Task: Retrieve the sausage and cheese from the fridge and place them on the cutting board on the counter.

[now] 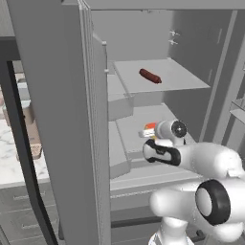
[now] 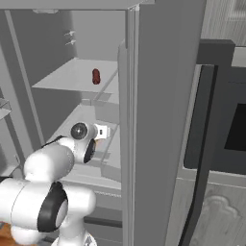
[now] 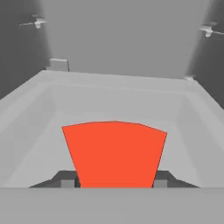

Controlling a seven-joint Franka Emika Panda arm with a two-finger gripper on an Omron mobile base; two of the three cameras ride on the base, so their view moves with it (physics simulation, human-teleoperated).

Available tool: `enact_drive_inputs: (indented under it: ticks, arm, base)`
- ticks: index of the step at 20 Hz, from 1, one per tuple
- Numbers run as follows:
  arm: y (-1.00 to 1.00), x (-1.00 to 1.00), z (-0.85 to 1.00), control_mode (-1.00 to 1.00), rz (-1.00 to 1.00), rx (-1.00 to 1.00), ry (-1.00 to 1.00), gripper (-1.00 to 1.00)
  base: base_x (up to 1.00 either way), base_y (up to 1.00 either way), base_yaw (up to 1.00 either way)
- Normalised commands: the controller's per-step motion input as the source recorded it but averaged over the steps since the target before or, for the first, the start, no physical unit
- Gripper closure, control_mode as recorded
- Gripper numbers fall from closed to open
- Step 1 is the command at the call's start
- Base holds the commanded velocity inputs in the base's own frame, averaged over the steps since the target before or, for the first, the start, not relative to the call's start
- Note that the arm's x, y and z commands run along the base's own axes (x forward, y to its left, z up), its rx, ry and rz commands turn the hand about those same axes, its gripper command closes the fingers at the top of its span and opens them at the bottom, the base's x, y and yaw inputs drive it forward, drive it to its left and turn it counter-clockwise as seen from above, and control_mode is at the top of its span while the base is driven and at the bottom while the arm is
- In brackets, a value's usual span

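Note:
The fridge point(image 1: 62, 119) stands open. The dark reddish sausage point(image 1: 150, 76) point(image 2: 96, 76) lies on the upper shelf. One shelf lower is the cheese point(image 1: 150, 129) point(image 3: 114, 153), a wedge showing its red edge to the hand camera. My gripper point(image 3: 114, 183) point(image 1: 150, 133) reaches into that lower shelf, with one dark fingertip point(image 3: 68, 181) against each side of the wedge, shut on it. White marble counter point(image 1: 9, 158) shows past the left door. The cutting board is hidden.
The open left door with its dark handle point(image 1: 21, 143) and the right door point(image 2: 153, 120) hem in the arm on both sides. A dark oven front point(image 2: 226, 120) stands to the right. The upper shelf point(image 1: 182, 79) overhangs the hand, and brownish items point(image 1: 31, 129) sit on the counter.

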Motion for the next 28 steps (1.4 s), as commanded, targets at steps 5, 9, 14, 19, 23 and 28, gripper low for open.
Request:
enact_drive_inputs:
  ticks: [5, 9, 14, 19, 23, 28]
  arm:
    - [-0.01, -0.52, 1.00, -1.00, 0.05, -0.02, 0.03, 1.00]
    - [0.00, -0.66, 1.00, -1.00, 0.01, -0.18, 0.06, 1.00]
    - [0.00, -0.76, 1.00, -1.00, 0.00, -0.19, 0.01, 1.00]
    - [-0.09, -0.68, 0.78, -1.00, 0.03, -0.04, 0.00, 1.00]
    - [0.00, -0.48, 0.33, -1.00, 0.11, 0.04, 0.00, 1.00]
    - [-0.01, -0.59, 0.22, -1.00, 0.11, 0.10, -0.02, 1.00]
  base:
    - [0.00, 0.00, 0.00]
    - [0.00, 0.00, 0.00]
    - [0.00, 0.00, 0.00]
    - [0.00, 0.00, 0.00]
    - [0.00, 0.00, 0.00]
    - [0.00, 0.00, 0.00]
